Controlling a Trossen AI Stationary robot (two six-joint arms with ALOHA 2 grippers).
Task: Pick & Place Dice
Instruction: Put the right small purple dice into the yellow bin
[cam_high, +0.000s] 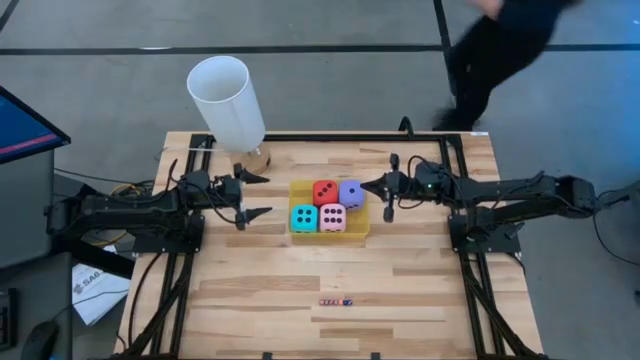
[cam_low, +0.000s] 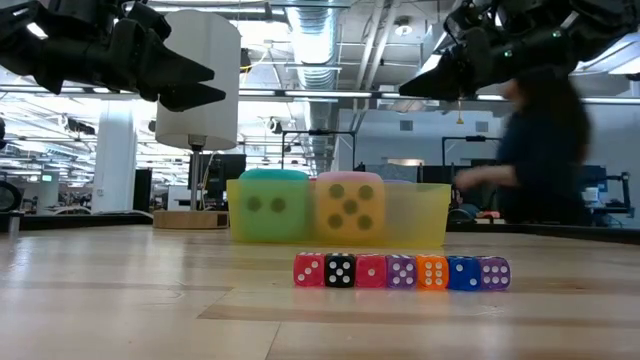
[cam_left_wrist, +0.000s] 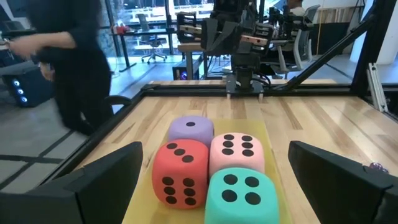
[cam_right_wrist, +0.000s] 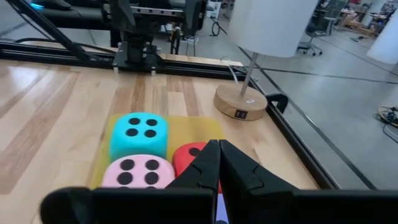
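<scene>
So I read this as the start: all four dice (cam_high: 327, 206) sit packed in the yellow tray (cam_high: 360, 234), my left gripper (cam_high: 252, 195) wide open and empty beside it, my right gripper (cam_high: 372, 184) shut, empty, so next I lower onto one.

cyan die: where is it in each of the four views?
High: cyan die, tray's front-left corner, nearest the left gripper.
Low: leftmost cube, greenish through the tray wall.
Left wrist: nearest cube.
Right wrist: far cube, behind pink.
Shared landmark: pink die directly beside it.
</scene>
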